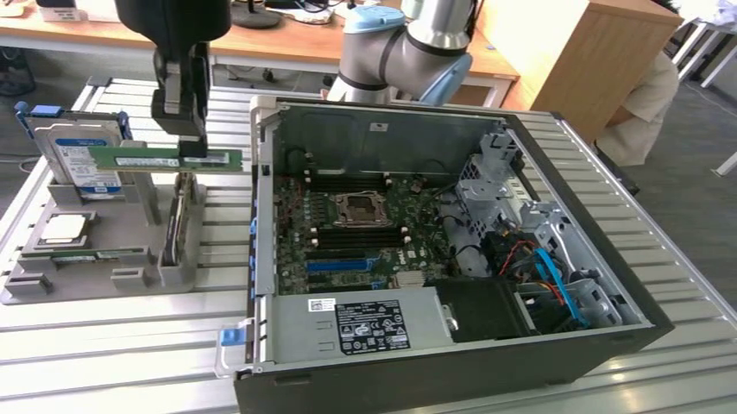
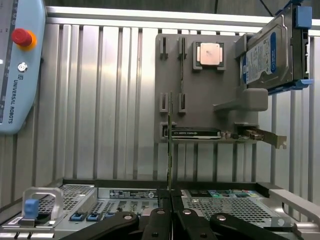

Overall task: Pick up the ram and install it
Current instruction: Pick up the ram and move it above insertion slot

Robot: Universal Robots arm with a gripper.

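The ram (image 1: 133, 158) is a long green stick held level in the air above the grey holder tray (image 1: 103, 276), to the exterior view's left of the open computer case (image 1: 461, 362). My gripper (image 1: 192, 152) is shut on the ram's end nearest the case. In the wrist view the ram (image 2: 170, 140) shows edge-on, rising from between my gripper's (image 2: 170, 196) closed fingers, with the grey holder tray (image 2: 200, 105) behind it. The motherboard (image 1: 345, 233) lies bare inside the case, with dark slots beside the processor socket (image 1: 359, 207).
A silver hard drive (image 1: 72, 159) stands in the tray, and a square processor (image 1: 66, 227) lies flat in it. An expansion card (image 2: 195, 133) sits in the tray too. A teach pendant (image 2: 17, 65) lies on the slatted table. A person (image 1: 645, 103) is at the far right.
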